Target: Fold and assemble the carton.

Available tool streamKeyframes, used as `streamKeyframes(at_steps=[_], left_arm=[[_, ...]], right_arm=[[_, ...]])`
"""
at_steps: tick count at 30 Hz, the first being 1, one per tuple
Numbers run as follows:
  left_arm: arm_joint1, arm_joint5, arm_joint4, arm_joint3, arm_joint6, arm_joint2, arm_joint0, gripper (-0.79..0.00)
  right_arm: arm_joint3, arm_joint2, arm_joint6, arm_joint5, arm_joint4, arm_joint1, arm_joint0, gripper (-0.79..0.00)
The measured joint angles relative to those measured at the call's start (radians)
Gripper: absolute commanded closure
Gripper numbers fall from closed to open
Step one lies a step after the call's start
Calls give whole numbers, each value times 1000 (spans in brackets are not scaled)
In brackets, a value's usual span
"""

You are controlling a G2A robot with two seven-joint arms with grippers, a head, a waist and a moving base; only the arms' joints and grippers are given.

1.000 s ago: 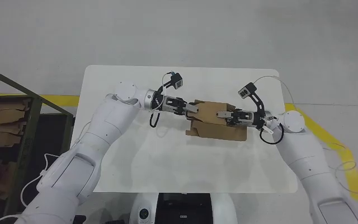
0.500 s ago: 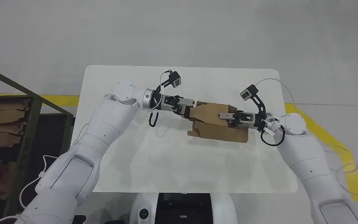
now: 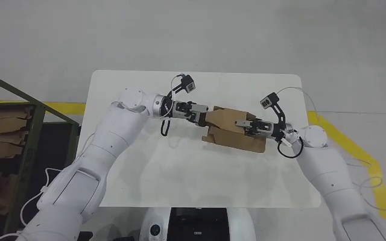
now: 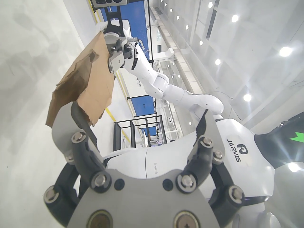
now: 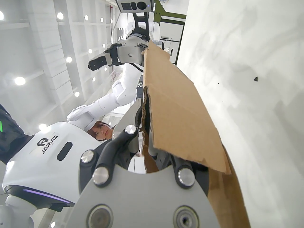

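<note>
Carton [image 3: 232, 128]: long axis left-right across table [image 3: 181, 175].

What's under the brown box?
The white table is below the box. The spot right under it is hidden by the cardboard, so I cannot tell if anything lies there.

Carton [image 3: 232, 128] blocks table [image 3: 151, 175] centre, room nearer — and beyond

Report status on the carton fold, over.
Left gripper open at one end of carton. Right gripper shut on the other end. Carton partly folded, over the table. No obstruction seen.
</note>
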Motion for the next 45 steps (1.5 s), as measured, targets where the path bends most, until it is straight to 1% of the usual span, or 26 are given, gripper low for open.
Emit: streamKeyframes(at_steps=[8,13,18,27,37,45], left_arm=[[0,-16,-20,-27,16,-13,1,-785],[0,-22,-23,-46,22,-19,-3,-785],[-7,-19,-22,-62,19,-4,-11,-785],[-29,-19,-25,-43,19,38,-42,-785],[-47,-23,-13,-18,23,68,-69,-785],[-62,-26,5,4,26,93,-85,-785]], right_arm=[[-6,-4,-34,-10,-55,-3,-6,0],[-52,-2,-70,6,-108,0,-22,0],[-103,0,-97,25,-129,1,-42,0],[-180,15,-147,89,-147,5,-73,0],[-245,23,-197,165,-204,10,-100,0],[-276,9,-218,198,-204,4,-99,0]])
